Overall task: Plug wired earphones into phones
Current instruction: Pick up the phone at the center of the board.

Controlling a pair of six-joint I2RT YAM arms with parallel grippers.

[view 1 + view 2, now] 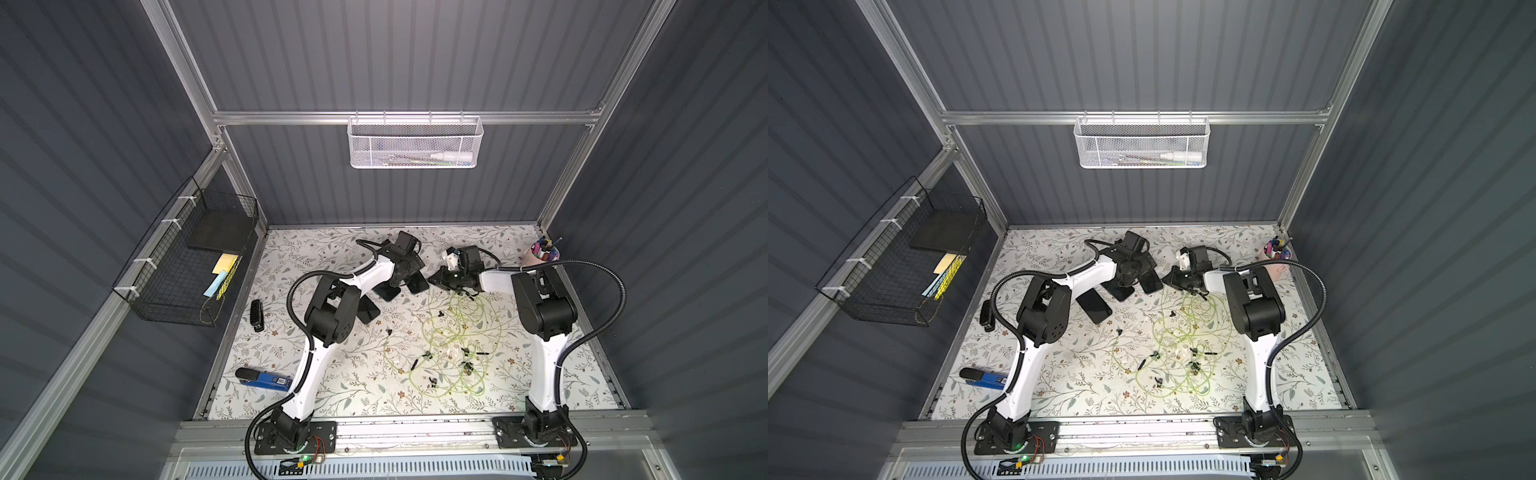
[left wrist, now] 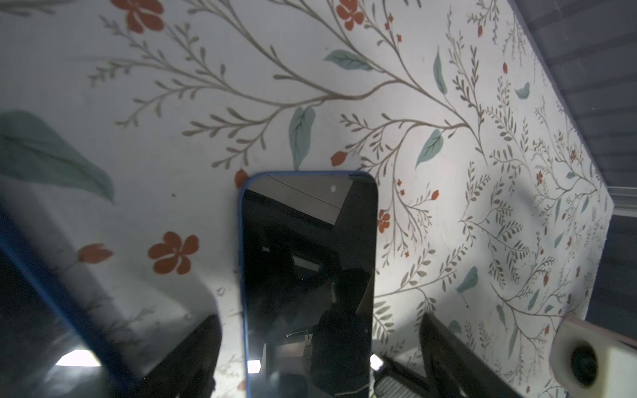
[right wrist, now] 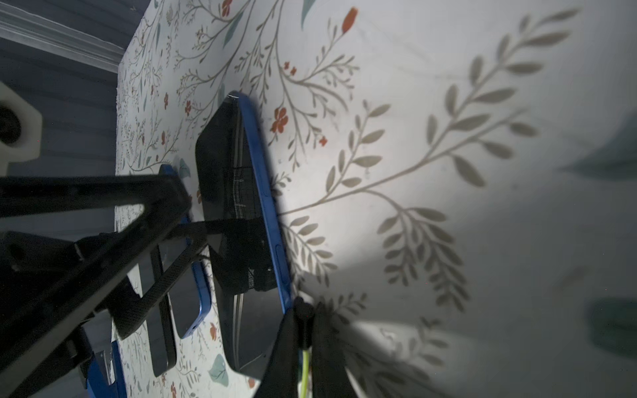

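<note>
Closest to the lens in the right wrist view, your right claw (image 3: 305, 320) is pinched shut on a small black earphone plug (image 3: 303, 310). The yellow-green cable (image 3: 304, 374) trails out behind it. That plug sits right at the near corner of the blue-cased phone (image 3: 238, 193). Whether its tip has entered the socket I can't tell, because the claw hides it.

Your left claw (image 2: 320, 318) stands wide open astride the same phone (image 2: 306, 241), one jaw on each side with a gap showing at both, so it grips nothing.

In both top views the three phones (image 1: 417, 284) lie close together in the upper middle of the counter (image 1: 332, 395), beside and beneath the two claws. The rest of the earphones (image 1: 453, 345) sprawl in loose loops right of centre, lower in the frame.

To do this step well, you'd likely want the phone braced before you push. Close the left claw on its long edges, or hold it there as a stop, so the phone can't skate away. Line the plug up square with the short edge, then press slowly, straight along the phone's length. Watch the slack, since a snagged loop could drag the plug crooked.
</note>
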